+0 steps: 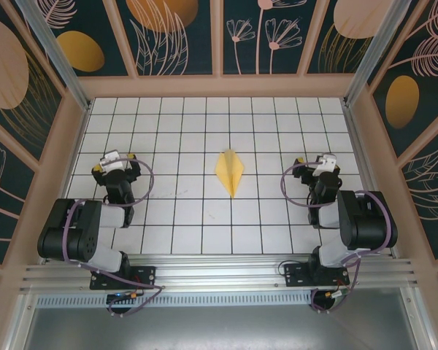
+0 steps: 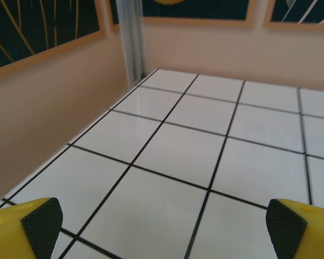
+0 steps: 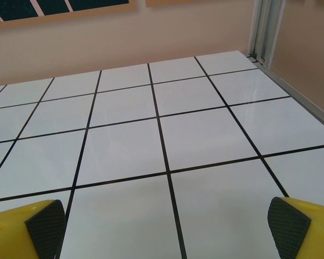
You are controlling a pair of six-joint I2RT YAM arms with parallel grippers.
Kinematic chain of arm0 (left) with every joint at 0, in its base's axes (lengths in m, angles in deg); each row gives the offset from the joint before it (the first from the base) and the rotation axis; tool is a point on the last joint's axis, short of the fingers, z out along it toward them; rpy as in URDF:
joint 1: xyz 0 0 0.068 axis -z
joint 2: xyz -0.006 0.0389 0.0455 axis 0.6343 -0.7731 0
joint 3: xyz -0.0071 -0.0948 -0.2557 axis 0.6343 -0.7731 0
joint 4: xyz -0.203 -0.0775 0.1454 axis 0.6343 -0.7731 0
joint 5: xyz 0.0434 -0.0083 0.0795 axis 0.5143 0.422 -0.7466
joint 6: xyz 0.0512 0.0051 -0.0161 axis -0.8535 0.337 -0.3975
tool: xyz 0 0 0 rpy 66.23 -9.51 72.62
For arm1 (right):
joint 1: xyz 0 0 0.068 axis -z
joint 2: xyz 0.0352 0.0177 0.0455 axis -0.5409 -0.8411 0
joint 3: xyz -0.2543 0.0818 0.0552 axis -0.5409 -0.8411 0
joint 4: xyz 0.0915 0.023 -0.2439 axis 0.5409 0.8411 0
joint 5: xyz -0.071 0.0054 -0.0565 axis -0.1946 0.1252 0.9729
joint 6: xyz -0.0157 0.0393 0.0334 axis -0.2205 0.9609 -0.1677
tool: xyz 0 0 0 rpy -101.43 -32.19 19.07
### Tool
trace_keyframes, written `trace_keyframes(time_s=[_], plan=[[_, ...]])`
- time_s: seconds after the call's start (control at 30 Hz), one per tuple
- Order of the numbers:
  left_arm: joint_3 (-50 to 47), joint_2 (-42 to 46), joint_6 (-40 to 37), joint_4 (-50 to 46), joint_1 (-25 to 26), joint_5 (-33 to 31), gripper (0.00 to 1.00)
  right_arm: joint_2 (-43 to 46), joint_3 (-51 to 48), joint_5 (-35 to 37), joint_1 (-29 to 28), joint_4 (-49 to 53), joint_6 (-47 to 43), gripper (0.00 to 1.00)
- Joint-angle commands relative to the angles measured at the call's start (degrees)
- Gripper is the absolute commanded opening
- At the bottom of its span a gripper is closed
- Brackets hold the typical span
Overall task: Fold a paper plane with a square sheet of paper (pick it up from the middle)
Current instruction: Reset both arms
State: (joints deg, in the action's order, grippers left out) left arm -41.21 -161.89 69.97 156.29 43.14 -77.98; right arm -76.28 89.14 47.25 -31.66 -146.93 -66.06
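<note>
1 plane, yellow, flat on the tiled surface, mid-grid, tip toward the near edge. Tools: left tool, jaws wide apart, empty (black pads showing); right tool, same, well apart from plane.

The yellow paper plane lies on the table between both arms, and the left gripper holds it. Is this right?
No. The paper plane does lie there, but the left gripper stands open, apart from it; the top external view shows this.
</note>
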Motion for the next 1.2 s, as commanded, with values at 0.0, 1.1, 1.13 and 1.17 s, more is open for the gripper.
trace_keyframes(time_s=[0.0, 1.1, 1.13, 1.17], plan=[[-4.3, -1.7, 0.4, 14.7, -0.8, 5.8, 0.99, 0.1, 0.7, -1.2, 0.1, -3.0, 0.7, 0.99], [-2.5, -1.1, 0.8, 10.0, -1.0, 5.0, 0.99, 0.0, 0.7, -1.2, 0.1, -3.0, 0.7, 0.99], [-2.5, -1.1, 0.8, 10.0, -1.0, 5.1, 0.99, 0.1, 0.6, -1.2, 0.1, -3.0, 0.7, 0.99], [-2.5, -1.1, 0.8, 10.1, -1.0, 5.1, 0.99, 0.0, 0.7, -1.2, 0.1, -3.0, 0.7, 0.99]])
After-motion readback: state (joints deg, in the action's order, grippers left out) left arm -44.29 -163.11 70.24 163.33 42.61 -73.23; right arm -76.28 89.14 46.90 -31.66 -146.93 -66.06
